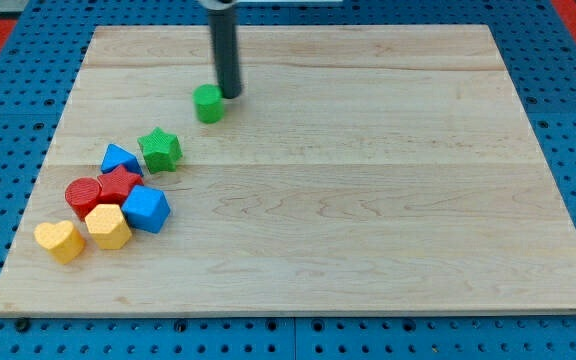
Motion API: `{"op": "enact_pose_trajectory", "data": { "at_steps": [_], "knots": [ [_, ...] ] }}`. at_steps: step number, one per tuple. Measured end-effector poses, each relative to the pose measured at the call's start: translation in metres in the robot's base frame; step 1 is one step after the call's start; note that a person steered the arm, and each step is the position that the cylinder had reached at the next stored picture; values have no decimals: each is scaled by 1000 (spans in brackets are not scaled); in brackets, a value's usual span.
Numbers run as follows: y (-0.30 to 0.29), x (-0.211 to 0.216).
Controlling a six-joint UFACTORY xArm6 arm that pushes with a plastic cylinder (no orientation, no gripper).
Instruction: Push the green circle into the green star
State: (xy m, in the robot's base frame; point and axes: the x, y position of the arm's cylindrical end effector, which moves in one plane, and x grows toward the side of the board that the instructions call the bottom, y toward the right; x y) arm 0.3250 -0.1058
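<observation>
The green circle sits on the wooden board in the upper left part. My tip is just to the right of it and a little above, touching or nearly touching its edge. The green star lies below and to the left of the circle, a short gap apart from it.
A cluster lies at the lower left below the star: a blue triangle-like block, a red star, a red circle, a blue cube, a yellow hexagon and a yellow heart.
</observation>
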Motion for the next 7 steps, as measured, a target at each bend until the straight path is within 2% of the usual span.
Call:
{"op": "enact_pose_trajectory", "data": {
  "at_steps": [1,2,3,5,7],
  "knots": [
    [-17,-4],
    [-46,30],
    [-48,75],
    [-53,107],
    [-57,109]
  ]
}}
